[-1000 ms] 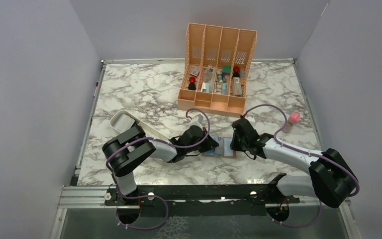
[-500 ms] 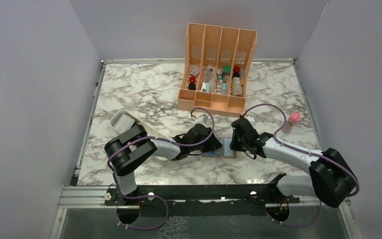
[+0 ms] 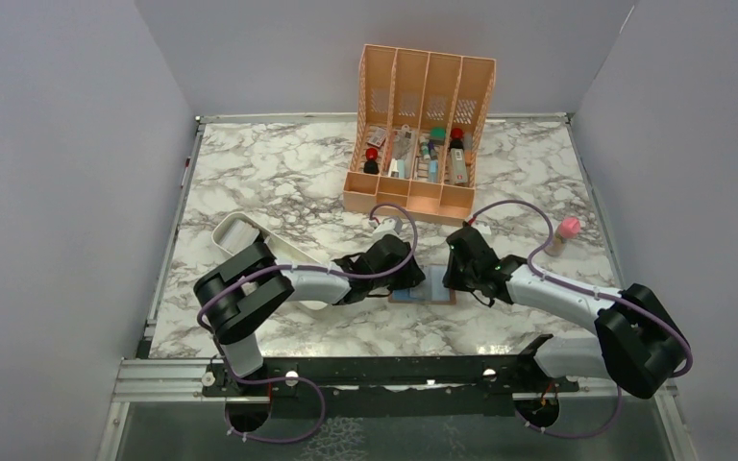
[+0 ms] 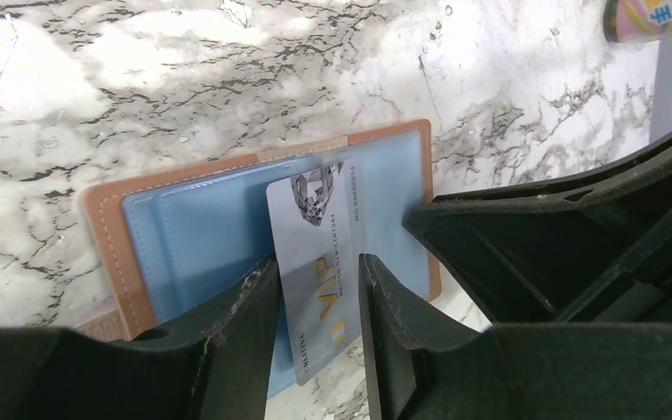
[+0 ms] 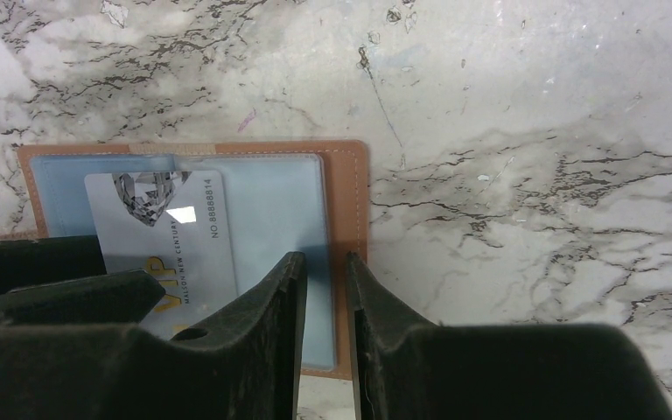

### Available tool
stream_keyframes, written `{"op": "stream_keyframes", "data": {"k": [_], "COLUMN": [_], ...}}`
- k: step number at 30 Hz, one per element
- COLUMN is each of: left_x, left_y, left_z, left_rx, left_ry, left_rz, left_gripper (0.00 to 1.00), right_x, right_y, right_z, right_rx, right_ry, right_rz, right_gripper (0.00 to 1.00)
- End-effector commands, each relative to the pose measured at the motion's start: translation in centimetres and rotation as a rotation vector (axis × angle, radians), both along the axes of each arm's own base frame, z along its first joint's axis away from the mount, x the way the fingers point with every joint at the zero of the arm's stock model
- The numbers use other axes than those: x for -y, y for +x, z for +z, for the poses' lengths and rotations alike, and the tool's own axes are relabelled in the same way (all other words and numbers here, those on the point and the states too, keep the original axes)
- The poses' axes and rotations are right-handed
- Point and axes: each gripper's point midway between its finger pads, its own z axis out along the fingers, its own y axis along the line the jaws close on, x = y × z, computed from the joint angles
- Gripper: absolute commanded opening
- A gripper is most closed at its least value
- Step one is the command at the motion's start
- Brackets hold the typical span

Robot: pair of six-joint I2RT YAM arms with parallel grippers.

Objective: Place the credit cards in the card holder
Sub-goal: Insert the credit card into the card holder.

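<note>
The card holder [image 3: 425, 287] lies open and flat on the marble between both grippers, brown outside and light blue inside [image 4: 201, 227]. A silver VIP credit card [image 4: 315, 254] stands partly slid into its pocket, its lower end sticking out toward me. My left gripper [image 4: 317, 262] is open, its fingers on either side of the card with a gap on the right side. My right gripper [image 5: 324, 256] is set down over the holder's right edge [image 5: 350, 201], jaws a little apart, nothing pinched between them. The card [image 5: 166, 227] shows under the clear pocket there too.
A tall peach organizer [image 3: 421, 134] full of small items stands at the back. A white oblong tray [image 3: 250, 240] lies behind and partly under my left arm. A pink-capped tube [image 3: 565, 233] stands at the right.
My left gripper has gone from shut on the card to open, leaving the card in the pocket, and its wrist has shifted slightly right. The right arm has stayed put.
</note>
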Motion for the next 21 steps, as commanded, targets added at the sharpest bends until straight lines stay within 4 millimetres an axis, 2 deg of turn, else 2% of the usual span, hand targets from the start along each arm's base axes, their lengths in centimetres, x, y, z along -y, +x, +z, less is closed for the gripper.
{"op": "stream_keyframes", "data": {"k": [1,12,17,21], "left_x": [-1.3,0.7,0.4,-0.2], "left_y": [0.3,-0.3,-0.2,0.3], "left_z": [-0.4,-0.3,-0.7,0.1], "left_rx": [0.032,0.035,0.033,0.062], "left_ry": [0.097,0.100,0.131,0.169], "left_rz": [0.022,-0.024,-0.014,-0.001], "left_gripper": [0.42,0.42,0.42,0.42], "right_x": [0.7,0.0,-0.9,-0.1], "right_y": [-0.6,-0.7,-0.9,-0.4], "right_z": [-1.1,-0.8,-0.6,-0.2], "right_rx": [-0.031,-0.034,-0.047,-0.041], "right_ry": [-0.023,0.014,0.061,0.029], "right_rz": [-0.008,0.006,0.025,-0.001], "right_gripper": [0.28,0.27,0.27,0.28]}}
